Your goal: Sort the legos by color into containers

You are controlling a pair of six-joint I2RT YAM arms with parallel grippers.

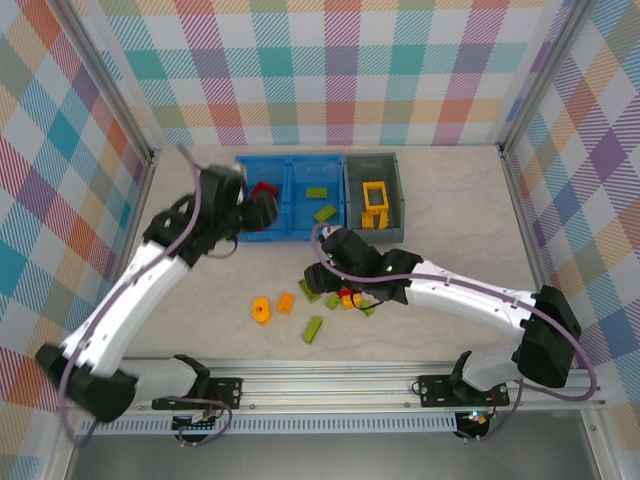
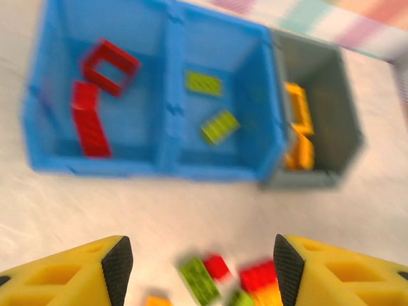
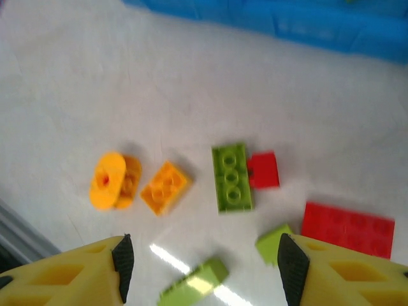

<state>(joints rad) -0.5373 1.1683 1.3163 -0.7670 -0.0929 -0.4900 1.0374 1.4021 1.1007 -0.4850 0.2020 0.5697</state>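
Observation:
Loose legos lie on the table: a round yellow piece [image 3: 108, 180], an orange brick [image 3: 164, 186], a green plate [image 3: 232, 177] touching a small red brick [image 3: 262, 170], a red plate [image 3: 347, 228] and a lime brick [image 3: 191, 287]. My right gripper [image 3: 204, 268] hovers open above them, holding nothing. The blue bin [image 2: 167, 167] holds red legos [image 2: 89, 124] on its left and green ones [image 2: 220, 125] on its right. The grey bin [image 2: 331, 121] holds yellow pieces [image 2: 298, 127]. My left gripper [image 2: 197, 268] is open and empty, in front of the blue bin [image 1: 243, 236].
A lime brick [image 1: 326, 213] lies in the right side of the blue bin. Another green brick [image 1: 313, 328] sits near the metal rail [image 1: 400, 375] at the table's front edge. Plaid walls close in the back and sides.

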